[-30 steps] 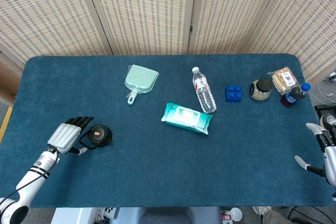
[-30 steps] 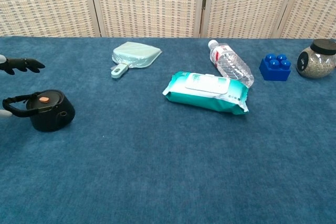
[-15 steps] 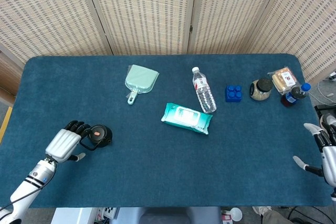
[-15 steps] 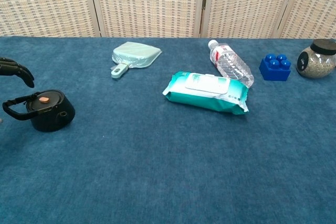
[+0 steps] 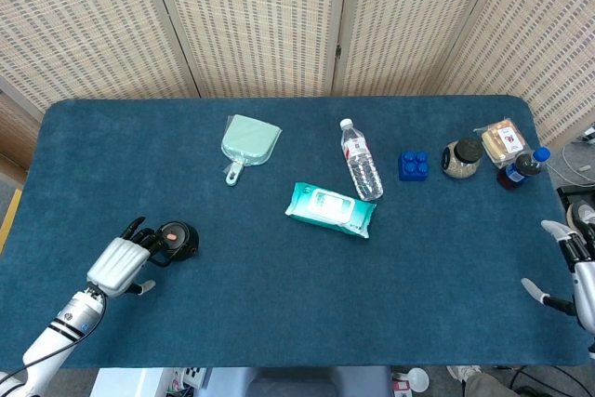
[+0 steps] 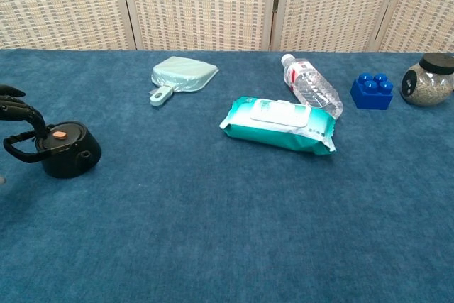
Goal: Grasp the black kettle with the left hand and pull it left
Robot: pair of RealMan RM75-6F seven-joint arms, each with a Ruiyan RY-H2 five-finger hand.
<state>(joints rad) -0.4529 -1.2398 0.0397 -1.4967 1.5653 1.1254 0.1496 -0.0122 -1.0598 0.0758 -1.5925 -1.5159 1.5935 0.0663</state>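
Note:
The black kettle with an orange dot on its lid stands near the table's left front; its loop handle points left in the chest view. My left hand lies just left of it, palm down. Its dark fingers curl over the handle from above. The thumb sticks out to the near side, away from the kettle, so no closed grip shows. My right hand hangs at the table's right edge, fingers apart and holding nothing.
A mint dustpan lies behind the kettle. A teal wipes pack and a water bottle lie mid-table. Further right are a blue brick, a jar, a snack pack and a dark bottle.
My left hand has drawn back toward the near edge, and its spread fingers have curled down over the kettle's handle. The kettle stands where it was. The right hand barely moved.

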